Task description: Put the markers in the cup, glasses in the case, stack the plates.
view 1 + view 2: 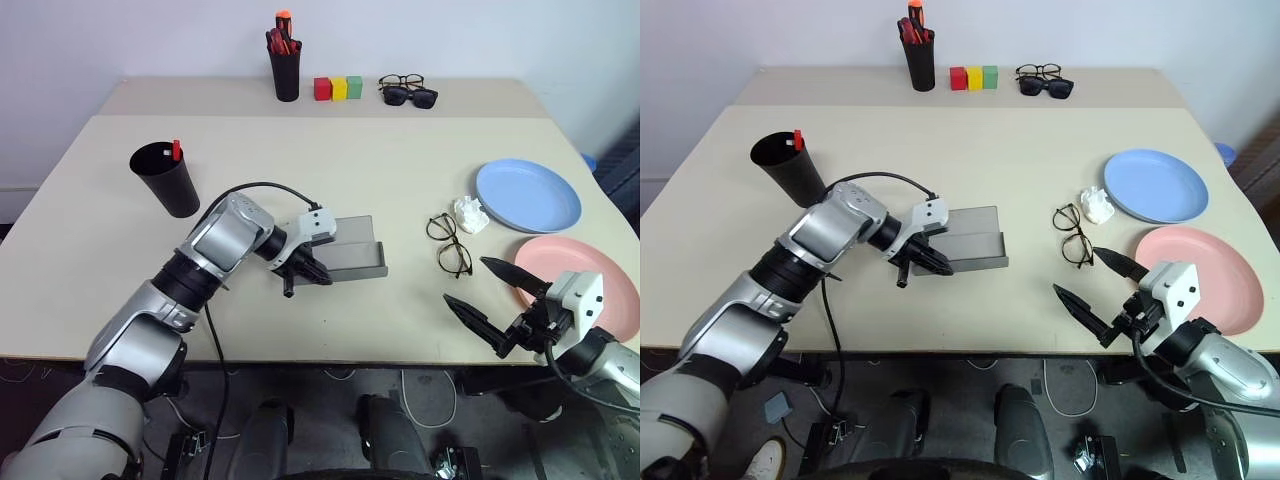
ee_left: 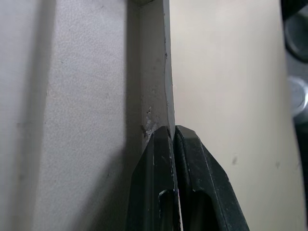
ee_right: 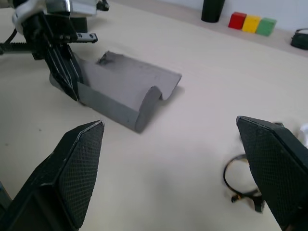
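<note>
The left gripper point(image 1: 312, 272) has its two black fingers pressed together on the thin front wall of the grey spectacle case point(image 1: 352, 253), at the case's left end; the case lies open in the middle of the beige table point(image 1: 330, 160). The right gripper point(image 1: 490, 300) hovers over the near part of the table, right of the case, fingers spread wide and holding nothing. Just right of the case lie the wire-framed glasses point(image 1: 448, 243), with a crumpled white scrap point(image 1: 470, 214) beyond them. Further right sit the light blue plate point(image 1: 528, 195) and, nearer the edge, the salmon pink plate point(image 1: 585, 280), side by side and unstacked. Left of the case stands the wide black cup point(image 1: 166, 178) with a red-capped marker point(image 1: 176, 150) in it.
</note>
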Action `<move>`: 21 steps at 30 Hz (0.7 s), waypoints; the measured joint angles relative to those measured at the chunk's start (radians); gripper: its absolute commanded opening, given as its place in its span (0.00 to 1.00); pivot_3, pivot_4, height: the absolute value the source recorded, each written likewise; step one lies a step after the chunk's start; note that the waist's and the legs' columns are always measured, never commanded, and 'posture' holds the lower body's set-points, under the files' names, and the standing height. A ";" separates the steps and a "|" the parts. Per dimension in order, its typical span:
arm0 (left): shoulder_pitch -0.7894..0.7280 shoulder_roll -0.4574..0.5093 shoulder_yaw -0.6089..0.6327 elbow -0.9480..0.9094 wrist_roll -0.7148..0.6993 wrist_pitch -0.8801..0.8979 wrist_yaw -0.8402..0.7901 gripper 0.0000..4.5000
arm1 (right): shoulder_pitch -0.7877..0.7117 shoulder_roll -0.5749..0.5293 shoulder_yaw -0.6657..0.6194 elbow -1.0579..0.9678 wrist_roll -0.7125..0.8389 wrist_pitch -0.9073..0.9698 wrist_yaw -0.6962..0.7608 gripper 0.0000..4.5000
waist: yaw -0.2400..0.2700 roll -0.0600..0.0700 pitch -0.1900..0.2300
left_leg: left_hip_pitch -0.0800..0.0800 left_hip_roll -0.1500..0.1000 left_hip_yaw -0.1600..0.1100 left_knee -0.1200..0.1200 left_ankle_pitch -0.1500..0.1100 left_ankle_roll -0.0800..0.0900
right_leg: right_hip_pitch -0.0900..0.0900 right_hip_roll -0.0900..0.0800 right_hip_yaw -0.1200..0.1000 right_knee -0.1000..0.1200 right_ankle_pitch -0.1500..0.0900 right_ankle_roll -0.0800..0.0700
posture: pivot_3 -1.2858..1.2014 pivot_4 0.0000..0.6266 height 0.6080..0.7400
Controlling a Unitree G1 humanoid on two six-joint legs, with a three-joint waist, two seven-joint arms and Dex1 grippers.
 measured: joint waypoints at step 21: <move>-0.008 -0.059 -0.069 0.012 0.003 -0.015 0.061 0.00 | -0.085 -0.050 0.021 0.036 -0.043 0.075 -0.030 1.00 | 0.004 0.000 0.000 | 0.000 -0.001 0.000 0.001 0.000 0.000 | 0.001 0.000 0.000 0.000 0.000 0.000 | 0.52 0.24 1.00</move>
